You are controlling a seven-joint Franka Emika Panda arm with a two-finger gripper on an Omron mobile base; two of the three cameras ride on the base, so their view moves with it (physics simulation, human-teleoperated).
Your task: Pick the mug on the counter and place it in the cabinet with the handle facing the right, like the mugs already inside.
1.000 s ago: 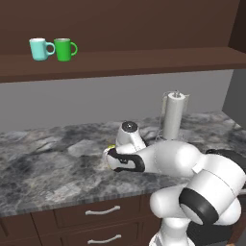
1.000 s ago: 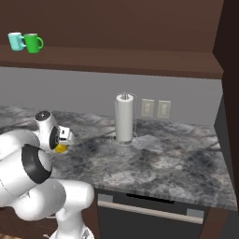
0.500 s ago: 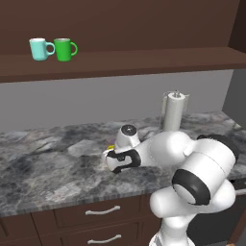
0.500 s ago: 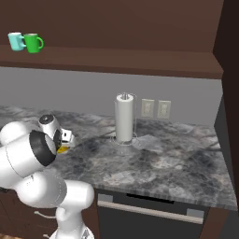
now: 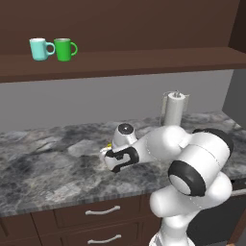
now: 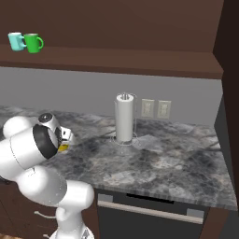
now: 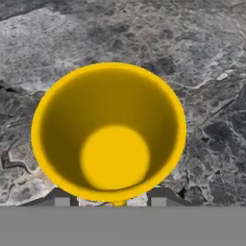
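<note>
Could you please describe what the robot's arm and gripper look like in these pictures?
The arm is built of glossy white, rounded segments with black rings at the joints and a round dark cap on one joint near the wrist. The hand is white with a black panel on its side. The gripper ends in two small dark grey fingers with lighter square pads. No cables are visible.

A yellow-orange mug (image 7: 109,132) stands on a grey marbled counter (image 5: 53,170) above dark brown drawers (image 5: 91,216) with silver handles. On the dark brown cabinet (image 5: 125,60) shelf sit a teal mug (image 5: 39,49) and a green mug (image 5: 64,49).
</note>
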